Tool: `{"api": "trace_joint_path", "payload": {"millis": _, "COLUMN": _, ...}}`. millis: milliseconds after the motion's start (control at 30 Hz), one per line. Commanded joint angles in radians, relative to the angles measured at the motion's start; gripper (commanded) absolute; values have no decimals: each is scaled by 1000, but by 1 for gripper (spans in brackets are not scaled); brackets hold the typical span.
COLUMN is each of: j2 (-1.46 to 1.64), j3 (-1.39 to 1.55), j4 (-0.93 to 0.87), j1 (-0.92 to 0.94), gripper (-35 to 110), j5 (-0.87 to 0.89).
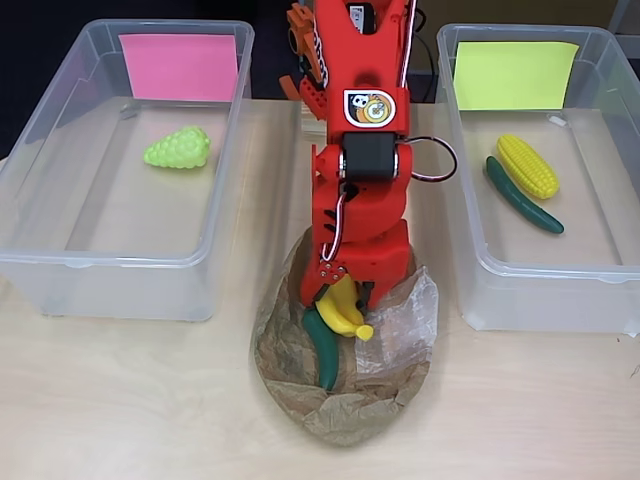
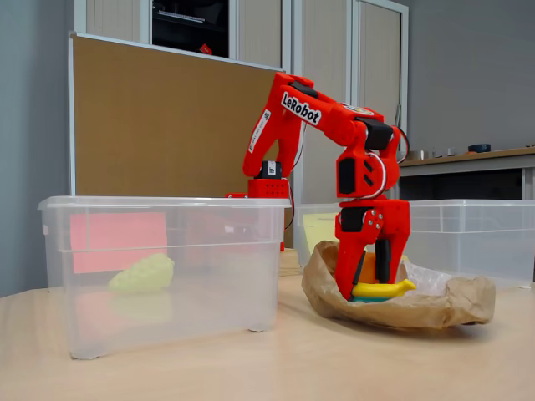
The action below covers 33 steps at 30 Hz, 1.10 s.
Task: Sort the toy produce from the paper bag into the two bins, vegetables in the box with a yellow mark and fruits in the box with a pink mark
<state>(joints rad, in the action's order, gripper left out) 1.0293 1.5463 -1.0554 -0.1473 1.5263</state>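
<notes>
Overhead view shows corn; fixed view shows jaws pinching the banana.

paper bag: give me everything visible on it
The paper bag is brown, crumpled paper, lying flattened and open on the wooden table between the two clear bins. A translucent plastic patch shows on its right side in the overhead view. A yellow banana and a dark green vegetable rest in its opening, where the red gripper reaches down around the banana.
</notes>
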Motion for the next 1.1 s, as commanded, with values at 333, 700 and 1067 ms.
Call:
{"api": "trace_joint_path", "payload": {"millis": 333, "j2": 95, "j3": -256, "j4": -357, "j1": 49, "gripper": 21, "j5": -160}}
{"api": "trace_joint_path", "payload": {"millis": 700, "j2": 160, "j3": -563, "j4": -557, "j1": 61, "gripper": 21, "j5": -434}}
{"api": "trace_joint_path", "payload": {"millis": 1067, "j2": 549, "j3": -489, "j4": -687, "j1": 334, "gripper": 22, "j5": -604}}
